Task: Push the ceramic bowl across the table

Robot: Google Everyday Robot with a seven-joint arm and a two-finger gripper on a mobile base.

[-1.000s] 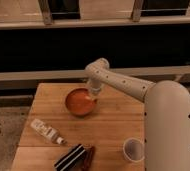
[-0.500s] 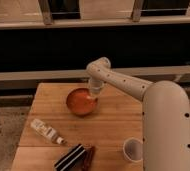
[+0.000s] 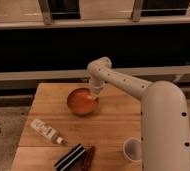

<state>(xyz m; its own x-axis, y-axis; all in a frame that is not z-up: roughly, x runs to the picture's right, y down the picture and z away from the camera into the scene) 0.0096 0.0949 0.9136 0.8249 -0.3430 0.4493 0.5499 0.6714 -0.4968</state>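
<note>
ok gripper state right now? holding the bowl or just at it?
Gripper: down at the far right rim of the ceramic bowl on the table; a grasp on it cannot be told.

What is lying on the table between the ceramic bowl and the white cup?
In the camera view, only bare table lies between the ceramic bowl and white cup. The gripper is at the bowl's right rim.

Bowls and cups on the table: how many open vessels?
2. The ceramic bowl sits near the table's back edge with the claw at its right rim; a white cup stands near the front right edge. None look hidden.
</note>
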